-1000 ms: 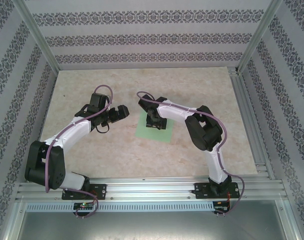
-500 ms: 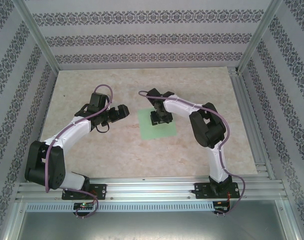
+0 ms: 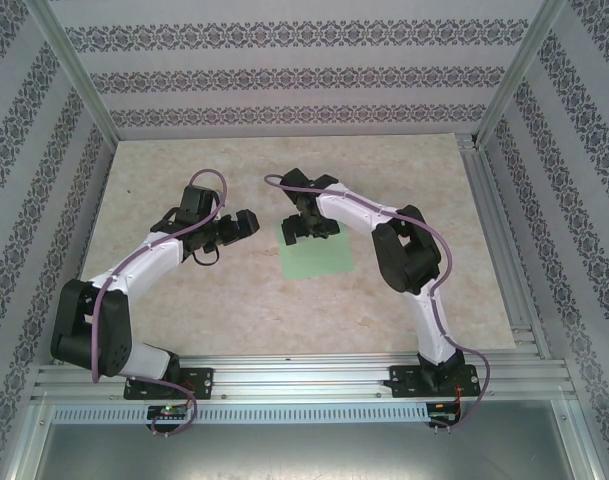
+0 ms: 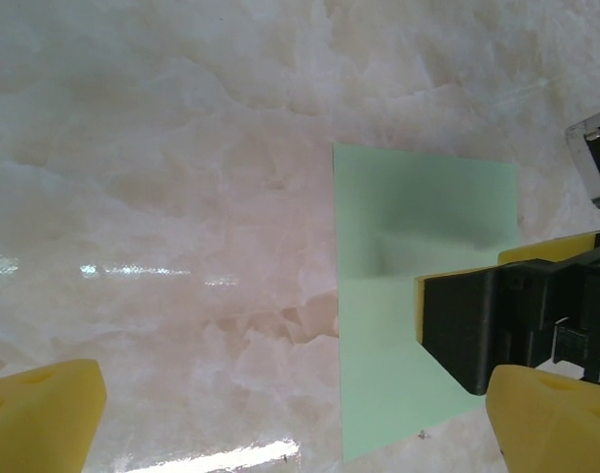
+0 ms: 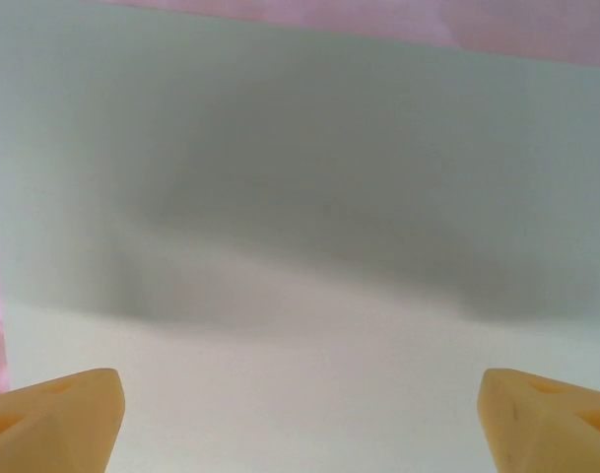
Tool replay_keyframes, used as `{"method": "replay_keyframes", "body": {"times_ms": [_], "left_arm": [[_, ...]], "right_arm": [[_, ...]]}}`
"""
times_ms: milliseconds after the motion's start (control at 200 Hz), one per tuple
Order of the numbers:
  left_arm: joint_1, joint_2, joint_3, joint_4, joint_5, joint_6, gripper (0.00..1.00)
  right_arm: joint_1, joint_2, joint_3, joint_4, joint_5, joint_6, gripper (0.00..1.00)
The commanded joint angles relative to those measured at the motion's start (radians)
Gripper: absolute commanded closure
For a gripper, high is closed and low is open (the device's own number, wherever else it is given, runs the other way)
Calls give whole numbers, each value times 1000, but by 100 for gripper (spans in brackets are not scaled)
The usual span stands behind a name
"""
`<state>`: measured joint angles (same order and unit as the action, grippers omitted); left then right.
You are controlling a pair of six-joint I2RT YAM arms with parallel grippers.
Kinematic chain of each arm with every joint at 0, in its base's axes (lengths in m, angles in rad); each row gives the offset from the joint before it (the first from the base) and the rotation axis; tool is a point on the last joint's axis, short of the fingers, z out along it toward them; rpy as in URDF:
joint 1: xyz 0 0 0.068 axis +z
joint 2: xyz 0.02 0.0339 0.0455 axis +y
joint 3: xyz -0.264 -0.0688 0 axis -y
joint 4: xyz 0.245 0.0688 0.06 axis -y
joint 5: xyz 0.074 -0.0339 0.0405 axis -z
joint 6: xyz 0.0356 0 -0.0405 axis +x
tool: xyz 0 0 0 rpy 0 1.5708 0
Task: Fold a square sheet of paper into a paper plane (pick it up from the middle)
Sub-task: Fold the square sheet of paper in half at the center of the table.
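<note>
Tabletop (image 3: 184, 170): pale marble-patterned surface, enclosed by patterned walls (image 3: 284, 75) and an aluminium frame (image 3: 304, 375) along the near edge.

Right arm (image 3: 409, 255): reaches from its base toward the middle of the tabletop, with the wrist bent down over the sheet.

Left arm (image 3: 134, 270): angled inward, with the wrist pointing right toward the sheet.

Square sheet of paper (image 3: 319, 260): light green, lying flat and unfolded on the tabletop near its centre, between the two arms and closer to the right one. No crease is visible. In the left wrist view it lies right of centre (image 4: 408, 246), and a soft shadow falls across it.

Right claw (image 3: 306, 232): positioned over the far left part of the sheet. In the right wrist view its yellow fingertips (image 5: 53, 414) stand wide apart at the lower corners, with bare green paper between them and nothing gripped. Contact with the paper cannot be determined.

Left claw (image 3: 246, 222): just left of the sheet and apart from it, jaws spread wide, holding nothing
</note>
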<state>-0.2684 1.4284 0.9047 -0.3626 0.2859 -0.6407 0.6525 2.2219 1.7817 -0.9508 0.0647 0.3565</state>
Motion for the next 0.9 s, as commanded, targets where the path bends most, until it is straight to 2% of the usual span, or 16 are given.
{"method": "replay_keyframes", "body": {"times_ms": [0, 130, 260, 465, 540, 739, 829, 894], "left_arm": [[13, 6, 30, -9, 10, 13, 0], [12, 4, 29, -9, 9, 13, 0], [12, 4, 28, -9, 12, 13, 0], [12, 4, 33, -10, 13, 10, 0], [13, 3, 33, -10, 12, 10, 0], [12, 5, 31, -12, 11, 10, 0], [13, 6, 33, -10, 13, 6, 0], [12, 3, 34, -12, 15, 6, 0]], "right_arm": [[-3, 40, 7, -31, 23, 26, 5], [1, 50, -19, 1, -24, 34, 4], [3, 79, -25, -23, 3, 46, 5], [-1, 81, -62, 10, -48, 59, 15], [-6, 70, -76, 26, -61, 59, 23], [-9, 33, -56, 13, -58, 54, 24], [-7, 10, -42, 8, -61, 53, 33], [-7, -11, -35, 4, -63, 58, 34]]}}
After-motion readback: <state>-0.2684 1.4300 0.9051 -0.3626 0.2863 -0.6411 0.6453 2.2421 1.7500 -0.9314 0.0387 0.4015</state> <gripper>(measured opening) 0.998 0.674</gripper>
